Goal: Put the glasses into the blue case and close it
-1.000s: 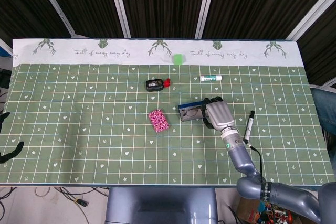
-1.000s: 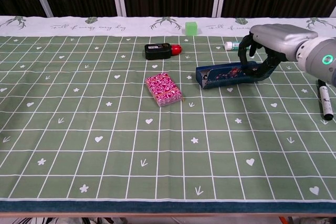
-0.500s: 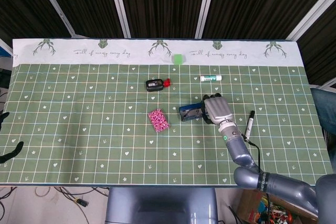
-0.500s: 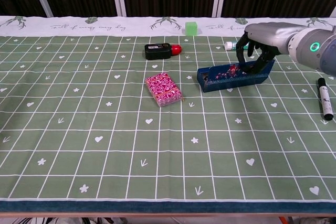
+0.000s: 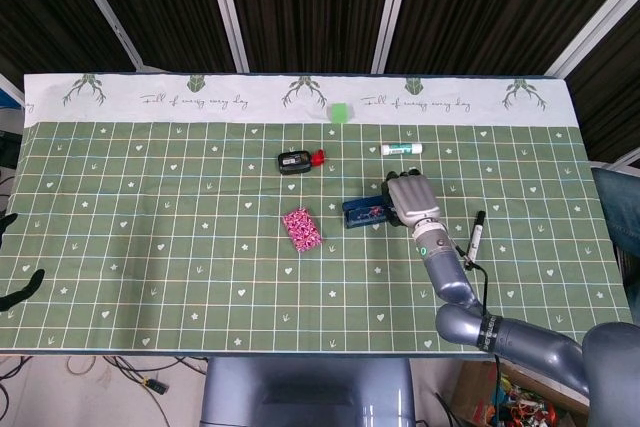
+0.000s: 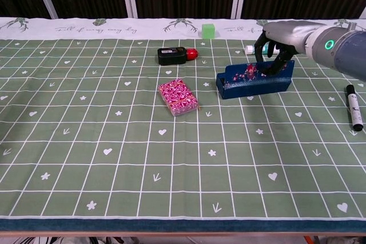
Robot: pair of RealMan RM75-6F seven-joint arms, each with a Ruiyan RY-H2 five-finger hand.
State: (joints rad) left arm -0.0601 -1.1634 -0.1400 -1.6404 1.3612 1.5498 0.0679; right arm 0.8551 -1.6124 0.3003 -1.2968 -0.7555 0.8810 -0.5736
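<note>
**Right hand on the raised lid of the blue case**

The long, narrow blue case (image 6: 255,81) with a flowered outside sits on the green grid-patterned tablecloth (image 6: 114,141), right of centre. Its lid stands upright along the near edge, the patterned outer face turned toward the chest camera. The silver right hand (image 6: 277,41) reaches over the case's right end from above and behind; its dark fingers (image 6: 265,55) curl down over the top edge of the lid and touch it. Whether the hand truly grips the lid or only presses on it cannot be told. In the head view the same hand (image 5: 411,197) covers the right part of the case (image 5: 362,212), and the glasses cannot be made out inside.

The left hand (image 5: 15,282) shows only as dark fingertips at the far left edge of the head view, off the table; how its fingers lie cannot be told.

Left of the case lies a pink patterned packet (image 6: 178,96). Farther back sit a black box-shaped device with a red end (image 6: 176,55) and a small green cube (image 6: 209,30). A white tube with a green band (image 5: 401,149) lies just behind the right hand. A black marker pen (image 6: 354,107) rests well to the right of the case.
</note>
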